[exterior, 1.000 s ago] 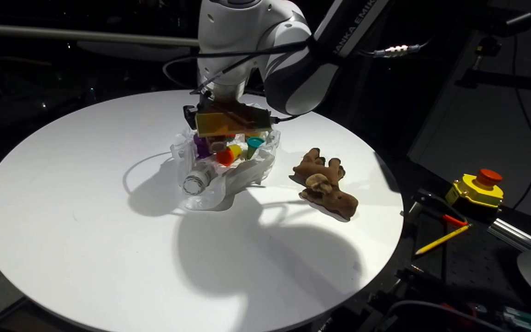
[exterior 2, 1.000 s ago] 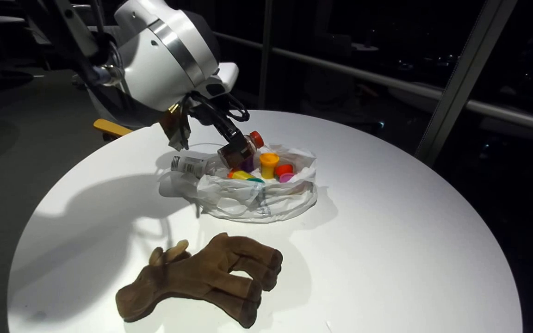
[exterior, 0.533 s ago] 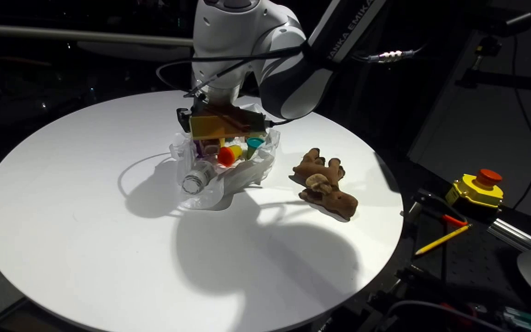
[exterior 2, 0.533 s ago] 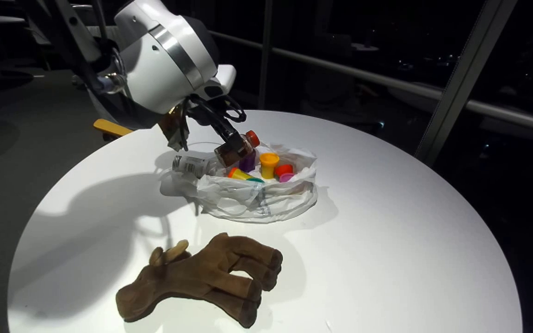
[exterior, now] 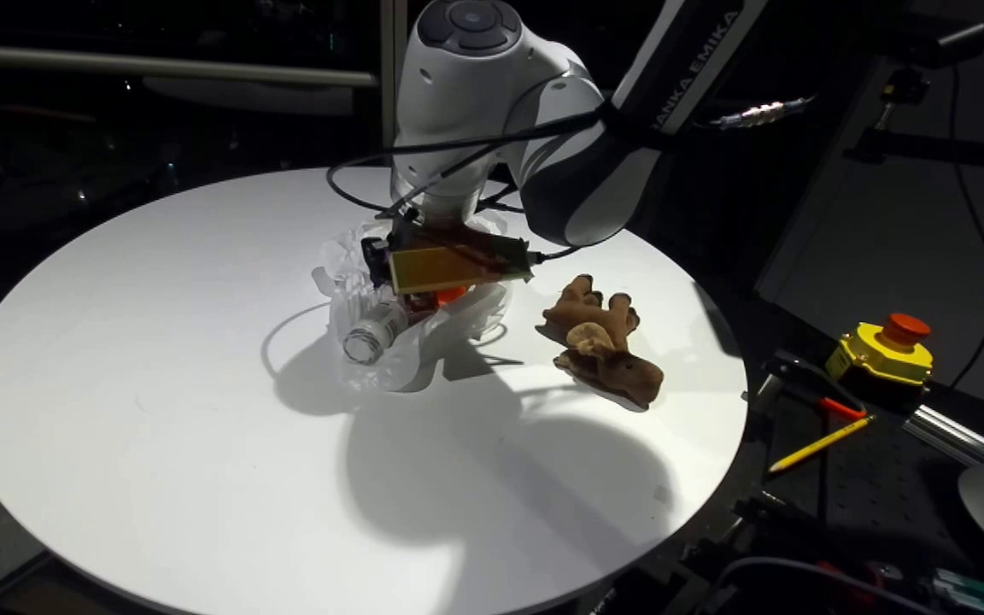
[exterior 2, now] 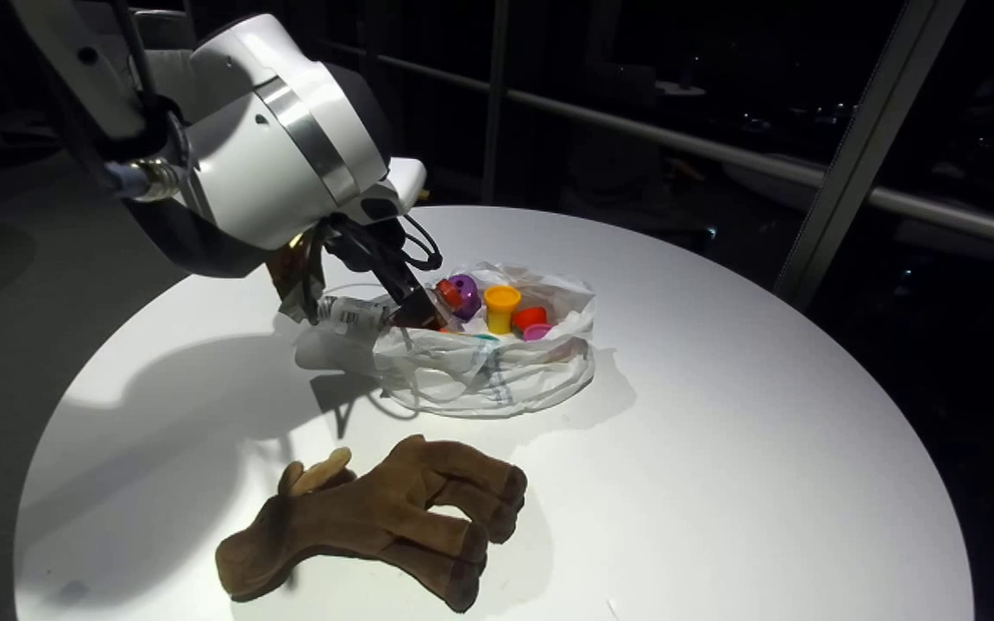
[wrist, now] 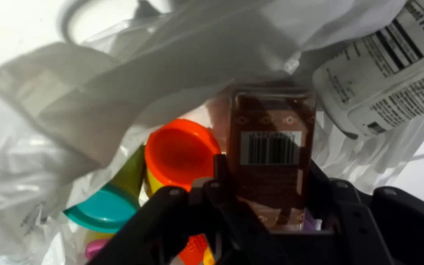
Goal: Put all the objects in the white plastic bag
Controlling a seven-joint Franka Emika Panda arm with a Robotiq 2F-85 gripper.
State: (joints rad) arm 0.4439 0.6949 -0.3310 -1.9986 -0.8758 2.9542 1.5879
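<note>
The white bottle (wrist: pixel 385 77), upper right in the wrist view, could be rolled off the bag (wrist: pixel 87 99) if the brown bottle (wrist: pixel 272 147) is pressed against it; the latter, see-through, square-sided and barcoded, is clasped between the jaws of the gripper (wrist: pixel 267 169), right of centre, within the bag's mouth; the toy moose (exterior 2: pixel 368 509), lower left in an exterior view, is left outside.
</note>
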